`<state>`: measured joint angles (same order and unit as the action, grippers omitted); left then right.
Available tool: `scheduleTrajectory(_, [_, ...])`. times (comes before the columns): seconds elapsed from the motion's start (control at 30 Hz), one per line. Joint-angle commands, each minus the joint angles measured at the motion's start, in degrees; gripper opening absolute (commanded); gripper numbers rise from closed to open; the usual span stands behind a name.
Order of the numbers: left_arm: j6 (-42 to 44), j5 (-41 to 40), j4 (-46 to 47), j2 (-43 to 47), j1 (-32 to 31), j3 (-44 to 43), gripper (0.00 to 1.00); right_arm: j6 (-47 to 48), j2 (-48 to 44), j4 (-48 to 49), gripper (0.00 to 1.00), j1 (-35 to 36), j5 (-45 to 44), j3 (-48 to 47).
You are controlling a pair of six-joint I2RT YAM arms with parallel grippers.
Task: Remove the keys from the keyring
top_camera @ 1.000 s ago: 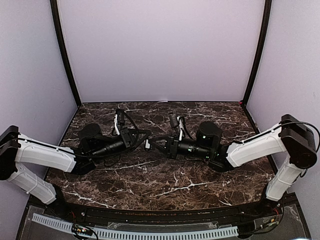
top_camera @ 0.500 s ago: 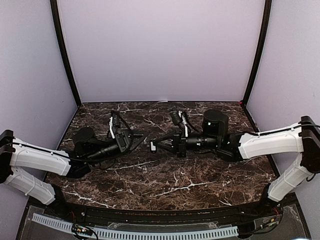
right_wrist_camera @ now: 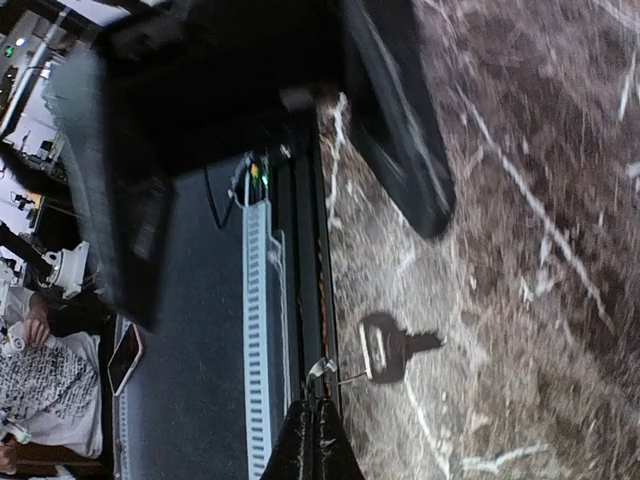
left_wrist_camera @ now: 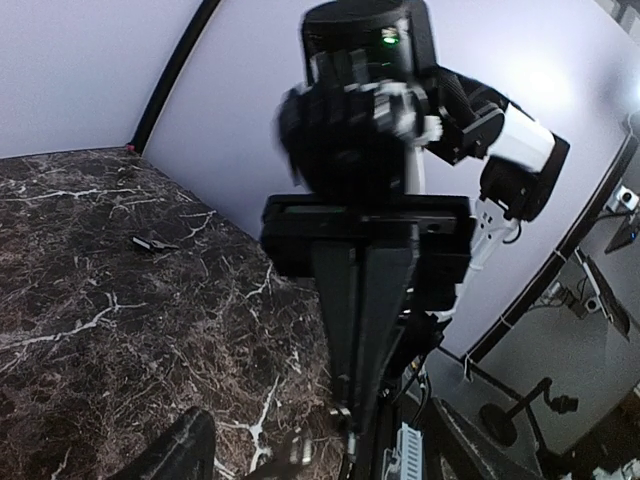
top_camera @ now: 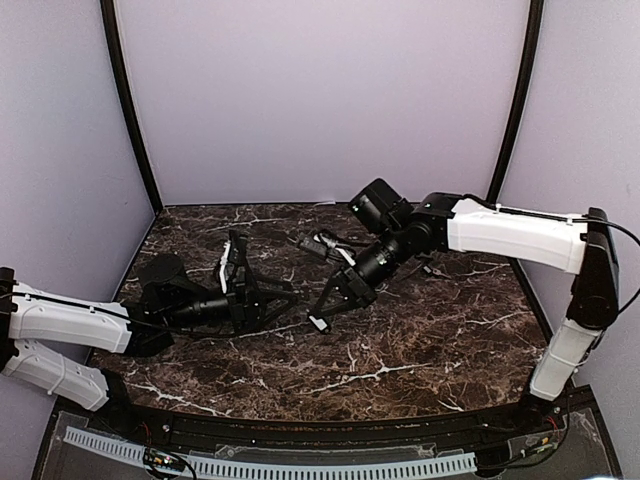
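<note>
Right wrist view shows the right gripper [right_wrist_camera: 317, 410] closed, seemingly pinching the keyring [right_wrist_camera: 335, 376] with 1 key [right_wrist_camera: 385, 350] dangling just past its tips, the left gripper [top_camera: 289, 299] open and empty, so removal looks unfinished.

A robotics lab test cell: two white-shelled, black-jointed robot arms [top_camera: 510, 232] are bolted at the edge of a dark brown, white-veined marble-patterned tabletop [top_camera: 400, 350], boxed in by plain lilac backdrop panels [top_camera: 320, 100] on black corner posts [top_camera: 128, 110], with a white slotted cable duct [top_camera: 300, 468] along the front; the wrist views catch black equipment stands [left_wrist_camera: 530, 405] and a person in a black-and-white patterned shirt [right_wrist_camera: 40, 385] outside it
</note>
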<state>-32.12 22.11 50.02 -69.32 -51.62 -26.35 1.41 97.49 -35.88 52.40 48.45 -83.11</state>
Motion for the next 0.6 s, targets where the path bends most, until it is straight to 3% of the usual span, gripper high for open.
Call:
scheduleTrajectory(0.0, [8.6,3.5,-3.0,1.0,0.1,-0.6,0.73,2.8,2.9,-20.8,0.0,-0.1,-7.9,-1.1])
scheduleTrajectory(0.13, [10.4,0.9,-3.5,2.2,0.2,0.9,0.73,1.8,4.9,-25.7,0.0,0.2,-20.3,-2.3])
scheduleTrajectory(0.23, [10.8,1.4,-2.4,2.3,0.3,1.8,0.73,1.0,5.0,-25.0,0.0,0.2,-24.1,-2.7])
scheduleTrajectory(0.57, [9.9,10.1,4.5,-1.0,0.2,1.9,0.62,2.9,-3.7,-9.7,0.0,0.2,-19.1,3.0])
